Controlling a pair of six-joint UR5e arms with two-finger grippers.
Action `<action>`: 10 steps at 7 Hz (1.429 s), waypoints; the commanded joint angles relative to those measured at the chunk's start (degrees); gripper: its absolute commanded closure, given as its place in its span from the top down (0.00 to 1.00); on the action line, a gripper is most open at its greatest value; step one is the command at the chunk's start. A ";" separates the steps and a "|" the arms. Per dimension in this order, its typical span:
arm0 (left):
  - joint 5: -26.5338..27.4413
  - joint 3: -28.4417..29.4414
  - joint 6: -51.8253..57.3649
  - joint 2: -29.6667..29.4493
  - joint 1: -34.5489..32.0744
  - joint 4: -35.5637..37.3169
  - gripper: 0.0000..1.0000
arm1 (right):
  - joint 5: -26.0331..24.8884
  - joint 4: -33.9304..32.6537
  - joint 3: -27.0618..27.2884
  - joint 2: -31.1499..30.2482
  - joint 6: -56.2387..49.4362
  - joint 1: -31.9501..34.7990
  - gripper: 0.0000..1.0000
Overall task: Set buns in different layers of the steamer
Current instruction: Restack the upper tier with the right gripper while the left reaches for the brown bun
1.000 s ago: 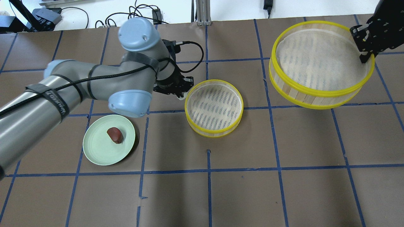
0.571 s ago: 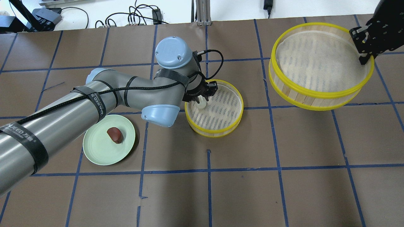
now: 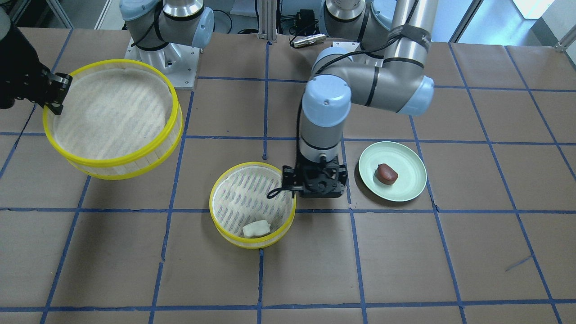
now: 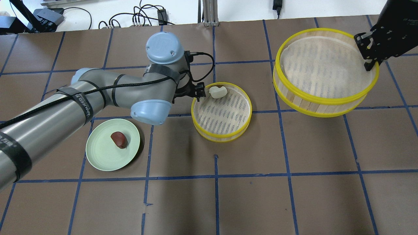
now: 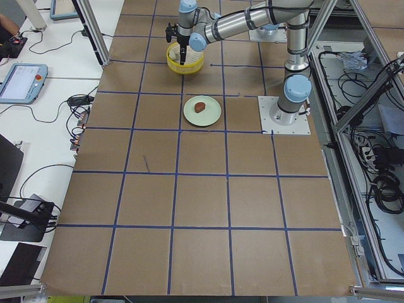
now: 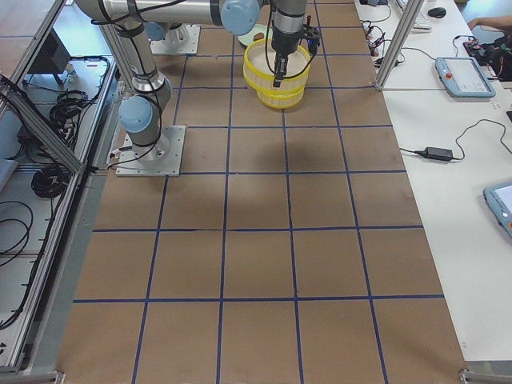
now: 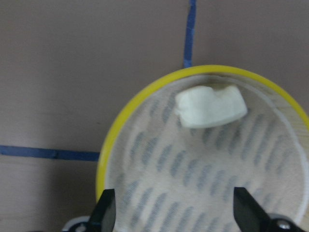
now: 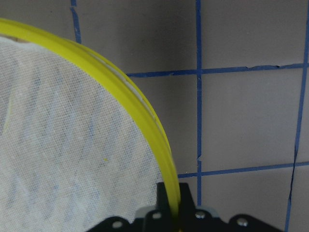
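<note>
The white bun lies free at the far edge of one steamer layer, which stands on the table. It also shows in the left wrist view and in the front view. My left gripper is open and empty at that layer's left rim; its fingers stand apart. The dark reddish-brown bun sits on the pale green plate. My right gripper is shut on the rim of the other steamer layer and holds it tilted above the table at the far right.
Brown paper with a blue tape grid covers the table. Cables and a metal post lie beyond the table's far edge. The left arm's wrist hangs over the space between the plate and the layer on the table.
My left gripper carried the white bun over the layer on the table, let it go at the far edge and drew back left. The right gripper and its layer shifted slightly left.
</note>
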 commanded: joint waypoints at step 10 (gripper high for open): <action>0.83 -13.92 21.23 2.34 23.74 -2.99 0.00 | 4.03 -25.36 8.15 17.57 24.71 22.38 0.07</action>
